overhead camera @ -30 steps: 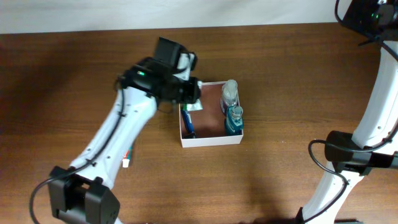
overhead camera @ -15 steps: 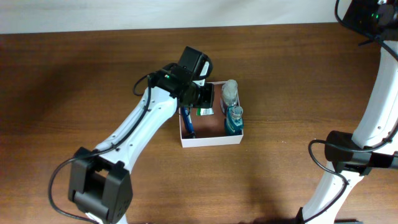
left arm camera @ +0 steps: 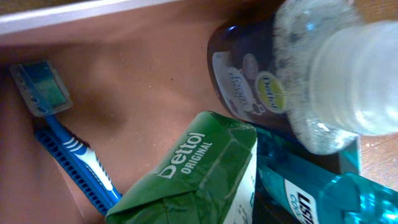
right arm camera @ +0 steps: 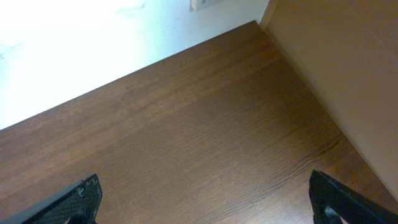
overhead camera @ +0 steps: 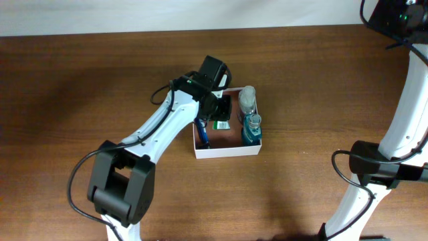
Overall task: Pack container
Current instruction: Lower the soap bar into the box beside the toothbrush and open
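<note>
Dettol pack (left arm camera: 199,174) over the container (overhead camera: 227,152)
Your left gripper (overhead camera: 217,110) seemed clamped on the Dettol pack above the mid-table container; you needed to lower it flat between toothbrush (left arm camera: 68,155) and mouthwash (left arm camera: 323,193), while your right gripper (right arm camera: 205,199) gaped wide

container (overhead camera: 227,151): white walls, reddish-brown inside | soap pack (left arm camera: 199,174): green | toothbrush (left arm camera: 74,165): blue | mouthwash (left arm camera: 311,193): teal

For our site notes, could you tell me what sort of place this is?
Probably a robotics lab bench: two white robot arms at a brown wooden table, with a white-walled square container of toiletries staged for packing.
</note>
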Tool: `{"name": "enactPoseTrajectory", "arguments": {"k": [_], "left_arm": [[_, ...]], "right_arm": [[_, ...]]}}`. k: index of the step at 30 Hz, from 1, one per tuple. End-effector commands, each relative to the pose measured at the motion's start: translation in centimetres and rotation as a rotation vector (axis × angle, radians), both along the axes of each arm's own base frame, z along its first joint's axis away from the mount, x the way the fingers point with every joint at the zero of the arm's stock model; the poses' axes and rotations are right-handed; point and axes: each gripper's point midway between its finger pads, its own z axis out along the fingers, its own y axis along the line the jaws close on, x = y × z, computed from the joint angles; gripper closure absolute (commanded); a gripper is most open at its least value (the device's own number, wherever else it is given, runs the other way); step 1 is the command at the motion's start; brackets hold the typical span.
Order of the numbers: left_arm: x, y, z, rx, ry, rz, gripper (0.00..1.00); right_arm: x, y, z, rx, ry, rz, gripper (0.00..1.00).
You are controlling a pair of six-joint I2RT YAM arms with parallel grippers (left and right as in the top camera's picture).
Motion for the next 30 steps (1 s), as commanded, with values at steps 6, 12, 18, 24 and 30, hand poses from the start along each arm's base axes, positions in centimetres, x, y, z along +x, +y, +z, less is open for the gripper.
{"name": "enactPoseTrajectory", "arguments": {"k": [6, 12, 18, 24, 30], "left_arm": [[-0.4, 0.0, -2.2, 0.011, 0.054, 0.005, 0.87], [-0.4, 0.0, -2.5, 0.014, 0.058, 0.005, 0.87], [-0.4, 0.3, -2.7, 0.027, 0.057, 0.009, 0.87], [-0.2, 0.4, -2.8, 0.04, 0.045, 0.014, 0.87], [0.0, 0.3, -2.7, 0.034, 0.036, 0.014, 0.72]], "right_arm": [[-0.3, -0.2, 0.6, -0.009, -0.014, -0.009, 0.01], [-0.3, -0.2, 0.6, -0.009, -0.014, -0.009, 0.02], [-0.3, -0.2, 0.6, -0.009, -0.013, -0.009, 0.02], [-0.3, -0.2, 0.6, -0.009, -0.014, -0.009, 0.02], [-0.3, -0.2, 0.6, -0.009, -0.014, -0.009, 0.02]]}}
